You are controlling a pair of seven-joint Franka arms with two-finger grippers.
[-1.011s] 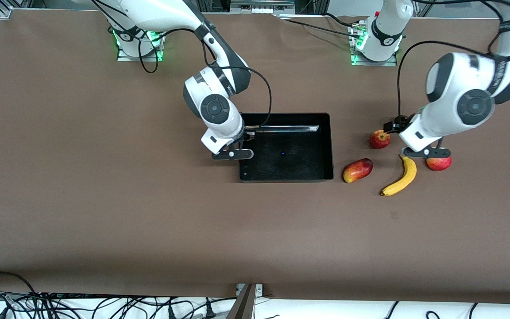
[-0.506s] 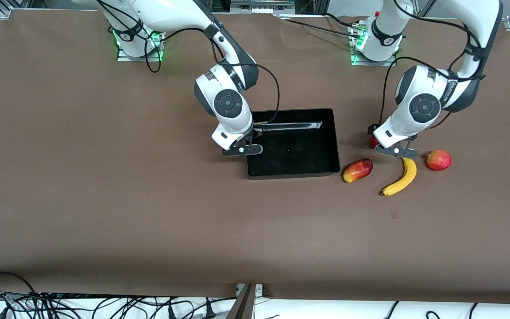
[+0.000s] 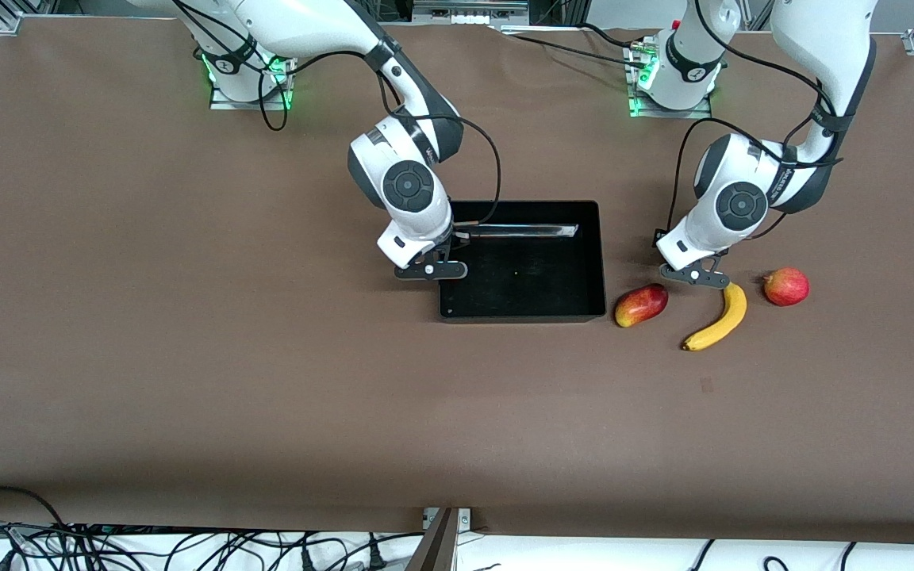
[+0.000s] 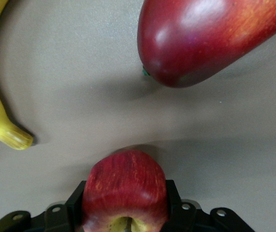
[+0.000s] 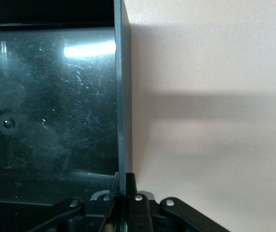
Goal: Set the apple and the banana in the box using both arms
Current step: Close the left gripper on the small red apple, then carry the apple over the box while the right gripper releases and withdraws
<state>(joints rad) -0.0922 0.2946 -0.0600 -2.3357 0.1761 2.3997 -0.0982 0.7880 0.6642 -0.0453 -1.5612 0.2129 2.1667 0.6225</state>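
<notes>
Right gripper (image 3: pixel 431 270) is clamped on the side wall of the black rectangular open-top plastic box (image 3: pixel 593 262), at the wall toward the right arm's end of the table; fingers pinch the thin rim (image 5: pixel 120 145); bare brown table (image 3: pixel 187 357) runs wide on that side; box interior holds no fruit. Oval red-and-yellow mango (image 3: pixel 641 304) lies just beside the box's other wall, apart from it. Left gripper (image 3: pixel 695 275) is closing on the small round red apple (image 4: pixel 125 191), low over the table between mango and curved yellow banana (image 3: pixel 718 318); smooth pink-red round fruit (image 3: pixel 785 286) lies beside the banana, toward the left arm's end.
</notes>
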